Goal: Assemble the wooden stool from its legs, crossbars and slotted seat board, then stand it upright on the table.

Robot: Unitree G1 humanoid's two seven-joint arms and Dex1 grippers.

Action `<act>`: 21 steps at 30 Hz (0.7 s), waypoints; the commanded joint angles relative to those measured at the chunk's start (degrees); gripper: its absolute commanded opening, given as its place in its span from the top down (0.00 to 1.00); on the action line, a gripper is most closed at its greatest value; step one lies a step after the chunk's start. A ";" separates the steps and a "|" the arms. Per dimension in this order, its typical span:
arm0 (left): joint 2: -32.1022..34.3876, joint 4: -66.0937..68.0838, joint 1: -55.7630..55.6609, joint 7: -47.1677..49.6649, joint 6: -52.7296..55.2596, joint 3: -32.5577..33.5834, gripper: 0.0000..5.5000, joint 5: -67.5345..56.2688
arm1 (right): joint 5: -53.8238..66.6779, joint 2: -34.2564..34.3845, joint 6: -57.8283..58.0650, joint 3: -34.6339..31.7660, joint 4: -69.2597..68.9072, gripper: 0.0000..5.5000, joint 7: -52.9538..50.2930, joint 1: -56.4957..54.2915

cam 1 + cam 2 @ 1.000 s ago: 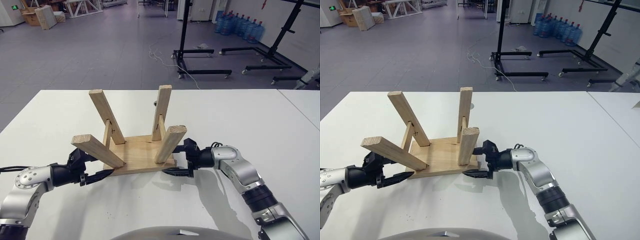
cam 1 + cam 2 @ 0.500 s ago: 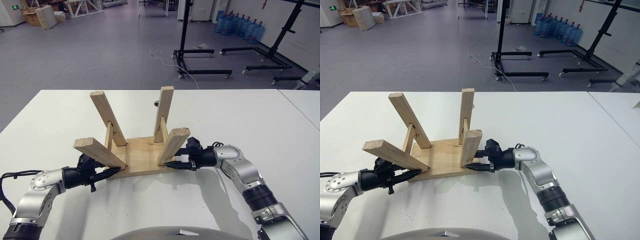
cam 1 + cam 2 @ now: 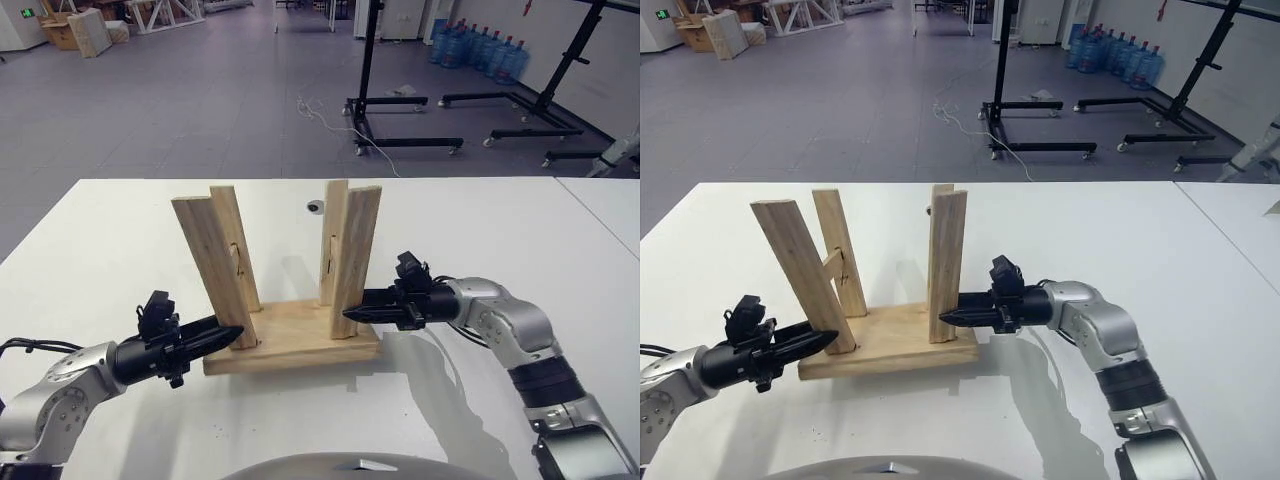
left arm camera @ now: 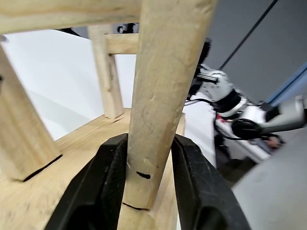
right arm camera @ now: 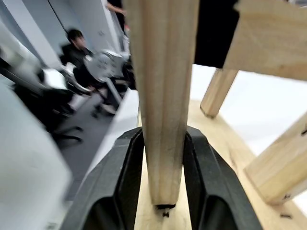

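Note:
The wooden stool is upside down, its seat board [image 3: 290, 345] lowest and its legs pointing up. My left gripper [image 3: 228, 332] is shut on the near left leg [image 3: 205, 255] just above the board; in the left wrist view its black fingers [image 4: 98, 187] clamp that leg [image 4: 163, 86]. My right gripper [image 3: 352, 313] is shut on the near right leg [image 3: 357, 250] low down, and its fingers [image 5: 117, 187] squeeze that leg [image 5: 165, 86]. A crossbar [image 3: 833, 262] joins the left pair of legs. The board's near edge looks raised off the white table [image 3: 120, 240].
A small dark round object [image 3: 315, 207] lies on the table behind the stool. A second white table [image 3: 612, 205] adjoins at the right. Beyond the far edge stand black wheeled frames [image 3: 400, 110] on the floor. Bare tabletop lies on both sides of the stool.
Both grippers have closed on the near legs and tipped the stool away from me. The near legs, which leaned toward me, now stand nearly upright in line with the far legs.

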 commanded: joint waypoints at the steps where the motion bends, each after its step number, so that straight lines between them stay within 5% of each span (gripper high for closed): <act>1: 3.04 -11.87 3.34 2.09 9.35 3.09 0.79 -17.99 | 6.75 -4.87 16.51 2.29 -6.95 0.80 -0.76 -4.54; 9: 0.05 -8.67 6.66 18.60 12.59 7.11 0.81 -31.41 | 15.35 -10.55 41.61 1.03 -4.44 0.80 -4.10 -12.40; 17: -0.56 0.26 8.20 18.67 13.77 1.48 0.60 -20.42 | 10.33 -8.59 40.75 5.09 5.71 0.81 -7.56 -19.52; 21: -1.12 2.11 10.00 15.84 12.55 2.43 0.50 -17.03 | 7.49 -7.09 38.37 5.95 9.63 0.66 -8.60 -22.38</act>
